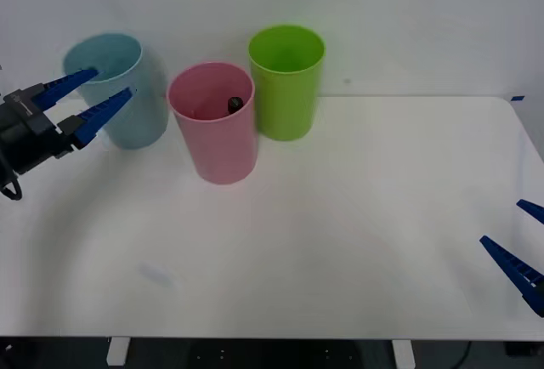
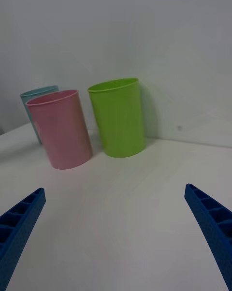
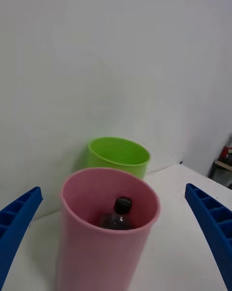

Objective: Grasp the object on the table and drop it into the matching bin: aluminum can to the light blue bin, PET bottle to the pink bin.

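Bottle (image 3: 117,215) inside pink bin (image 1: 214,135), lime bin (image 1: 286,88) beside

Lab: bare white table (image 1: 357,241), blank wall (image 1: 408,12)

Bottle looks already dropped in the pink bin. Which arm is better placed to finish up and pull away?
Left. The left hand hangs open beside the pink bin, where the bottle lies. The right hand waits open at the table's far right edge.

Front overhead, both wrists share pink bin (image 1: 212,122).
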Available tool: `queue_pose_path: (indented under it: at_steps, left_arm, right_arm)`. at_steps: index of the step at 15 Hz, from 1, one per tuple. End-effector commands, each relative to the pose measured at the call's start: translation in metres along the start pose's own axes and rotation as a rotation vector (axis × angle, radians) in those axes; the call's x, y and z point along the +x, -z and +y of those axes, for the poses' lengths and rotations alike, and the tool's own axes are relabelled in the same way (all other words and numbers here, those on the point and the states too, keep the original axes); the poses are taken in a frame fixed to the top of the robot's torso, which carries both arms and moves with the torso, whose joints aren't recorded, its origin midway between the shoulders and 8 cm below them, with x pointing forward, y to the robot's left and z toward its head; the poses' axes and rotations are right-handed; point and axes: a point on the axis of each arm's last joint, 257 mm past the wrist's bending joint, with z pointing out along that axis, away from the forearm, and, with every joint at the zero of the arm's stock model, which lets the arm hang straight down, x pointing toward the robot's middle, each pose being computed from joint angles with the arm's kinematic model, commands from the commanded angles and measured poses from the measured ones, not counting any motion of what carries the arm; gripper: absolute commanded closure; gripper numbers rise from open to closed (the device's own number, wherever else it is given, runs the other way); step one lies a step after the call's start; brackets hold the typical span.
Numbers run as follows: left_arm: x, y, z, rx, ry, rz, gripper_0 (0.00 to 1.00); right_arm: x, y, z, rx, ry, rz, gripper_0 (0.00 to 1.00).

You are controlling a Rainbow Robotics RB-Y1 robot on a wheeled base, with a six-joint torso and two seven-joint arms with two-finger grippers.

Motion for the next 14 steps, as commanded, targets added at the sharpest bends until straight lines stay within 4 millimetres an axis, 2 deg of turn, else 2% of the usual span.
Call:
queue_pose_path:
  at_steps: [1, 5, 9, 14]
  left_arm:
    - [0.011, 0.036, 0.005, -0.018, -0.050, 0.027, 0.00]
    - [0.024, 0.081, 0.010, -0.054, -0.120, 0.066, 0.00]
    - [0.038, 0.129, 0.008, -0.078, -0.118, 0.122, 0.00]
    - [0.062, 0.172, 0.000, -0.115, -0.088, 0.176, 0.00]
  right_arm:
    - [0.000, 0.000, 0.000, 0.000, 0.000, 0.000, 0.00]
    - [0.000, 0.000, 0.000, 0.000, 0.000, 0.000, 0.00]
    - [0.000, 0.000, 0.000, 0.000, 0.000, 0.000, 0.00]
    - [0.000, 0.000, 0.000, 0.000, 0.000, 0.000, 0.00]
